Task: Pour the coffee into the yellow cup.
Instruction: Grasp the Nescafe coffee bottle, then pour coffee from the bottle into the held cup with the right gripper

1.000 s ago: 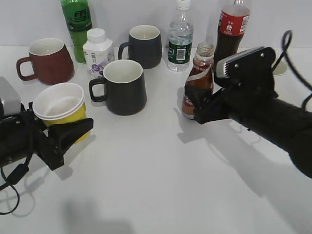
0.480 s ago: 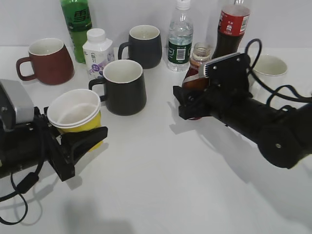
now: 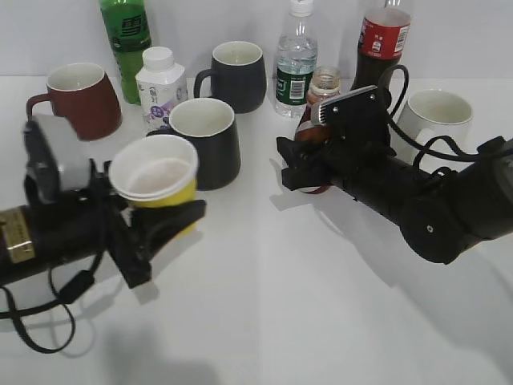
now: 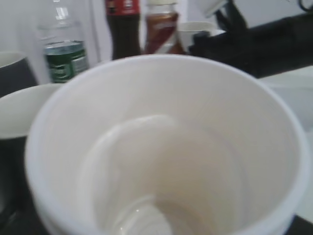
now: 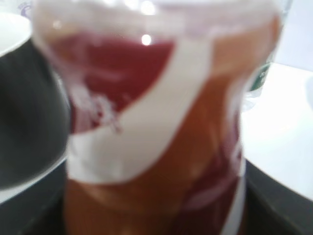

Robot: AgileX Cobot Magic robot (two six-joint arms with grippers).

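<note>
While the left gripper (image 3: 156, 228) is closed around the yellow cup (image 3: 156, 178) and holds it up off the white table (image 3: 264, 321), the right gripper (image 3: 309, 170) is closed around the coffee bottle (image 3: 318, 108); the bottle stands upright by the back row, between the water bottle (image 3: 296, 60) and the cola bottle (image 3: 383, 44); its top looks open, with no cap on; the cup is in front of the near black mug (image 3: 204, 140), well apart from the bottle; looking down into the cup (image 4: 166, 147) it is white inside and I see no coffee in it yet; I think the cup is thin paper, light and soft, so a hard squeeze could bend it, and the low side wall is the best place to hold it; the bottle (image 5: 156, 127) looks smooth and maybe slippery, and heavier with drink in it, so a firm hold around its middle seems best; tipping it slowly should stop a spill
</note>
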